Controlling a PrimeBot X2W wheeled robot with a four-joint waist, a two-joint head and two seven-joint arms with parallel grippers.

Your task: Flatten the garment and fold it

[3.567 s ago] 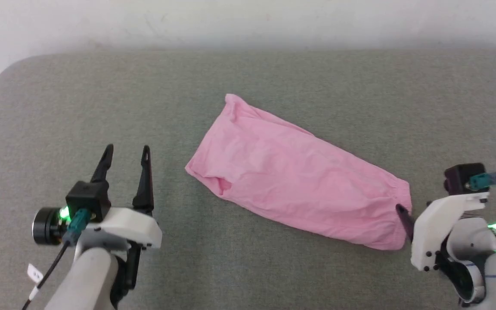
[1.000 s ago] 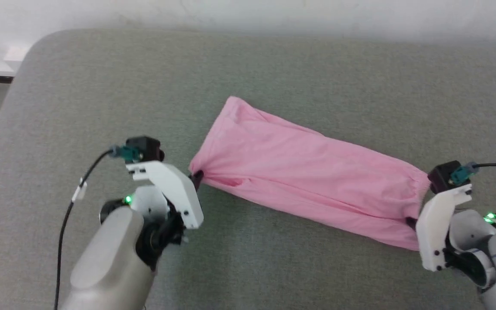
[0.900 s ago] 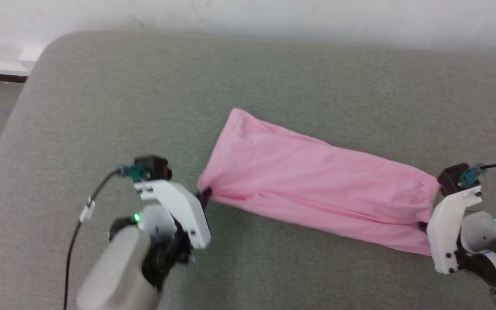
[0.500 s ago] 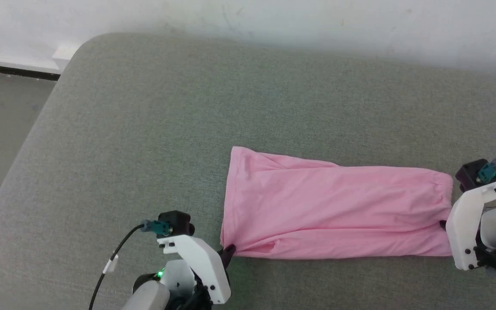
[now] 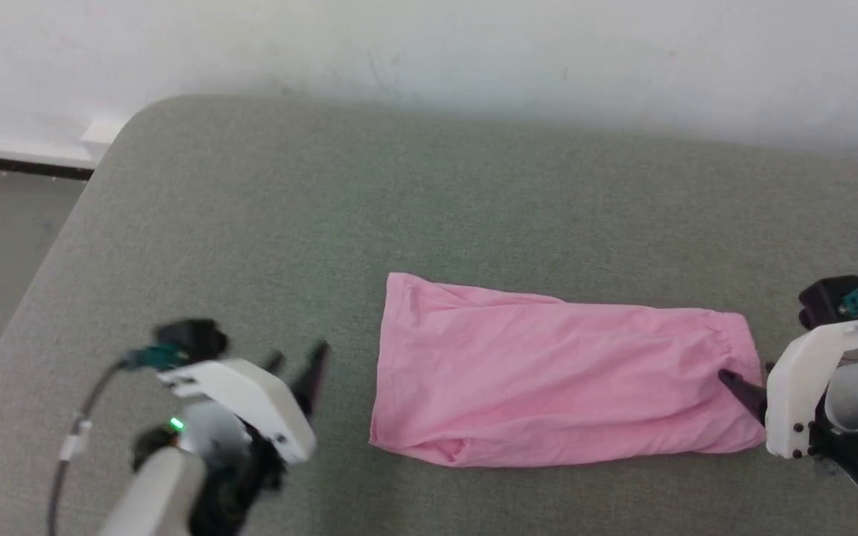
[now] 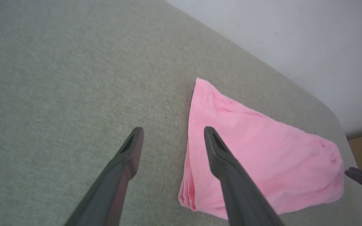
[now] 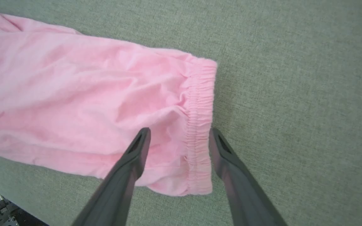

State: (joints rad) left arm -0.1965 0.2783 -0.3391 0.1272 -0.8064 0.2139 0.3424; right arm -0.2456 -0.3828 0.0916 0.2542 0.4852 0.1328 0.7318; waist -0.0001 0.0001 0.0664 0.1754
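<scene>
Done: light-pink thin-fabric shorts (image 5: pixel 548 387) lie largely flat on grey cushion (image 5: pixel 250 223).
Remaining: folding, apparently.
Left gripper (image 6: pixel 173 131), right gripper (image 7: pixel 180 131): spread, holding nothing.

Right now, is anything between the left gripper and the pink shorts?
Nothing visible. Only a strip of bare grey cushion separates the open left gripper from the leg end of the pink shorts.

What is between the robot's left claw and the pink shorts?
Just bare grey-green cushion. In the head view, the left gripper hangs open beside the left edge of the shorts, not touching them.
</scene>
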